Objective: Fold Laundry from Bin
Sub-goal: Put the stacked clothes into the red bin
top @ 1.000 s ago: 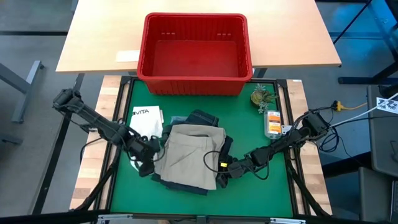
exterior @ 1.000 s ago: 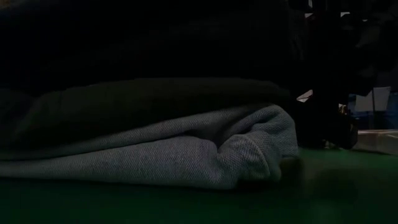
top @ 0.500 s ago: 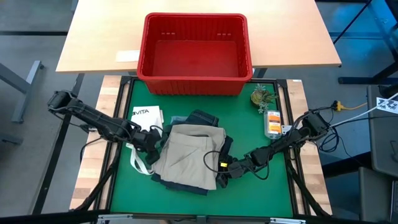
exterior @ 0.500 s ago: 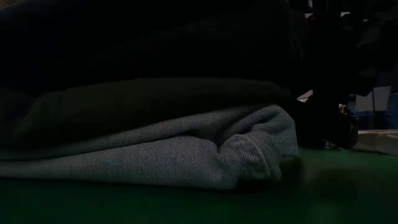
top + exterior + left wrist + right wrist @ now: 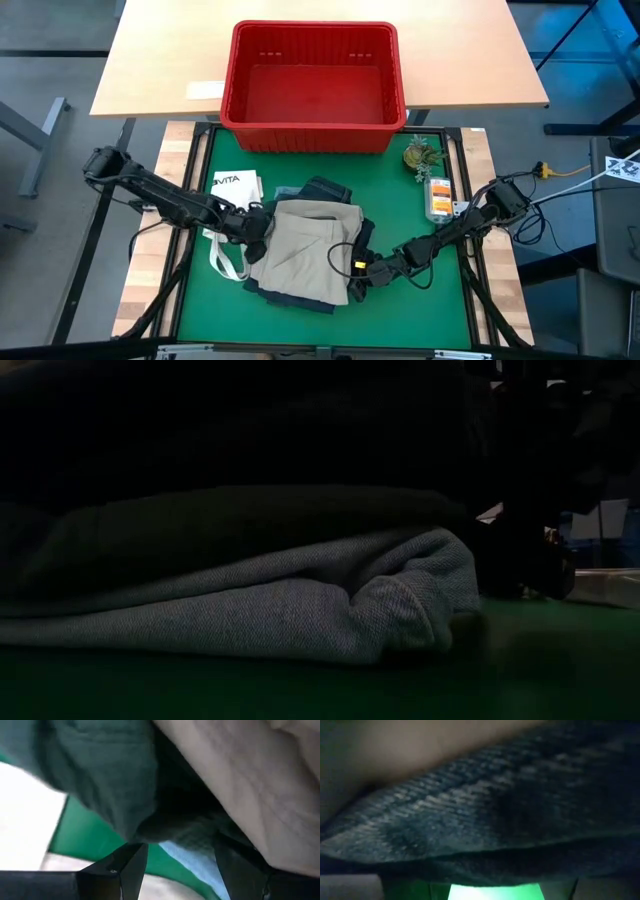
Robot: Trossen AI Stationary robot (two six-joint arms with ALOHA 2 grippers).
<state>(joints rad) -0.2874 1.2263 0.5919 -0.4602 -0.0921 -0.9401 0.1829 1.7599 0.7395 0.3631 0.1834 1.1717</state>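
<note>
Soft, limp laundry stack (image 5: 305,250): we keep left gripper (image 5: 256,228) and right gripper (image 5: 362,277) spread wide, scooping under opposite edges.

My landmark is the red bin (image 5: 314,88), standing empty at the far edge of my green worktop (image 5: 410,310); nearer to me than the bin lies the laundry (image 5: 305,245), a stacked pile with a khaki-beige piece on top and dark pieces showing round its edges. On the pile's left side my left gripper (image 5: 256,224) presses against the khaki edge, just beside a white tote bag (image 5: 234,196), and my right gripper (image 5: 360,271) sits at the pile's right edge.
</note>
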